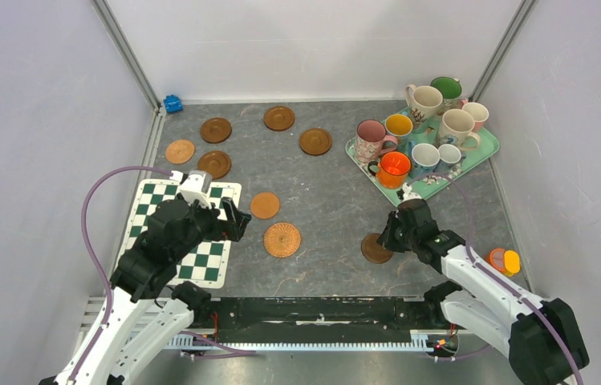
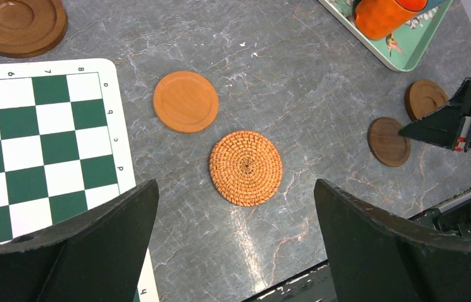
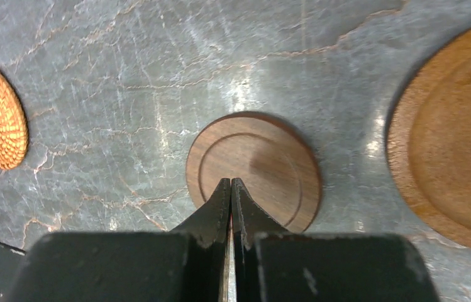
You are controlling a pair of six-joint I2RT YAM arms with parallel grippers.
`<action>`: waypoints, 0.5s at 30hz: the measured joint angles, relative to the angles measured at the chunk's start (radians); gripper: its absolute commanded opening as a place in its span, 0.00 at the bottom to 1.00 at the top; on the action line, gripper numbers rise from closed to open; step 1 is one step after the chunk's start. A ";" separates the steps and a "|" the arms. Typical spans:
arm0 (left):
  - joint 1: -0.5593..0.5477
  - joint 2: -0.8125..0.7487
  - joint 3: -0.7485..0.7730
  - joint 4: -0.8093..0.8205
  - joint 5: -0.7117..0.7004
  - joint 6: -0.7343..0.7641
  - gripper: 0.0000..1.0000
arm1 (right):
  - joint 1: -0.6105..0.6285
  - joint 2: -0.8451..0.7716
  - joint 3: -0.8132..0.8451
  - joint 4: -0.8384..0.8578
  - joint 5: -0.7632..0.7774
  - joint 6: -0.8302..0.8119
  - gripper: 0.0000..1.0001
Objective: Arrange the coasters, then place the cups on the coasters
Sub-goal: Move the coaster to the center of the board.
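A grey marbled surface carries a green-white checkered mat at lower left and a mint tray at upper right. Wooden coasters lie across the upper left, a rattan coaster at centre. A small orange thing, perhaps a lid, sits at lower right.

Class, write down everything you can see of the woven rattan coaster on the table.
The woven coaster is a round, flat disc of orange-tan fibre, coiled in rings from a small centre. It lies flat on the grey marbled table, near its front edge, right of the checkered mat and just nearer than a smooth orange-brown coaster, apart from both. Only the table touches it.
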 measured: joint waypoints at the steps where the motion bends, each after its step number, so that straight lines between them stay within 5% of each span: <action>1: 0.000 0.000 0.000 0.000 0.000 0.000 1.00 | 0.013 0.006 -0.004 0.009 -0.002 0.001 0.00; 15: 0.000 -0.006 -0.002 0.000 -0.004 0.000 1.00 | 0.102 0.116 -0.038 0.153 0.053 0.011 0.00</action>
